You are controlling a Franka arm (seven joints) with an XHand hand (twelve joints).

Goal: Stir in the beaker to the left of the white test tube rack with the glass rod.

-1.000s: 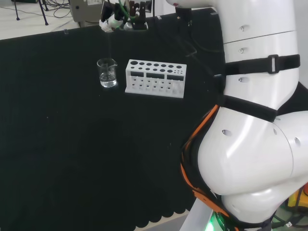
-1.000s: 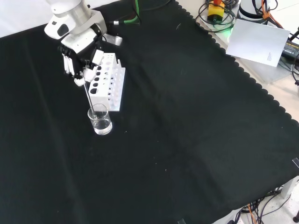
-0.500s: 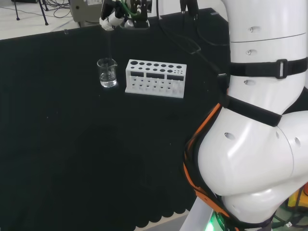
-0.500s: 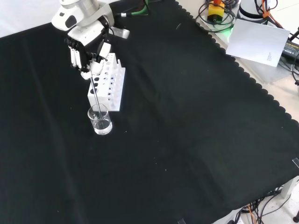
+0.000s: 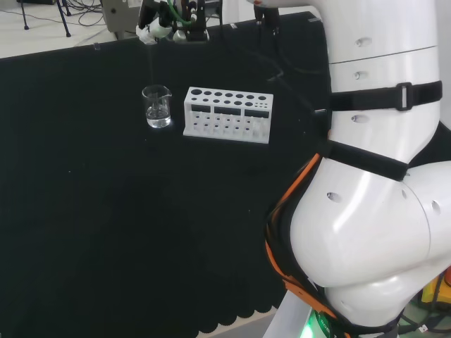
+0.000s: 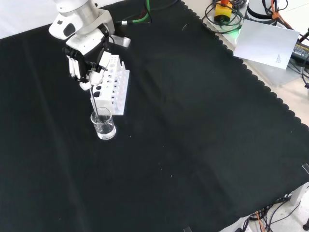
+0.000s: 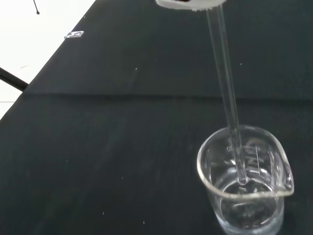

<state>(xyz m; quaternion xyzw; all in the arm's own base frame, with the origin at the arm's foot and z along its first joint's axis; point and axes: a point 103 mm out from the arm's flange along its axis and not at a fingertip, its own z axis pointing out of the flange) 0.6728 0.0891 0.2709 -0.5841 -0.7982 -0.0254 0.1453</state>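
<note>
Robot lab: black-cloth bench (image 6: 203,145), test tube rack (image 5: 227,114), beaker (image 6: 103,123), cables (image 6: 227,14).

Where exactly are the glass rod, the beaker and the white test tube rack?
glass rod (image 7: 229,93): wrist view, middle of its shaft.
beaker (image 6: 104,129): front view, its clear side wall.
white test tube rack (image 5: 227,115): head view, its front face.

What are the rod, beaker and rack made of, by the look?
Glass rod: clear, smooth, glossy; the cloth shows through it, so glass or clear plastic. Beaker: clear and glossy, with bright rim highlights, faint printed marks and clear liquid inside; glass likely. White test tube rack: opaque matte white with moulded holes, probably plastic.
</note>
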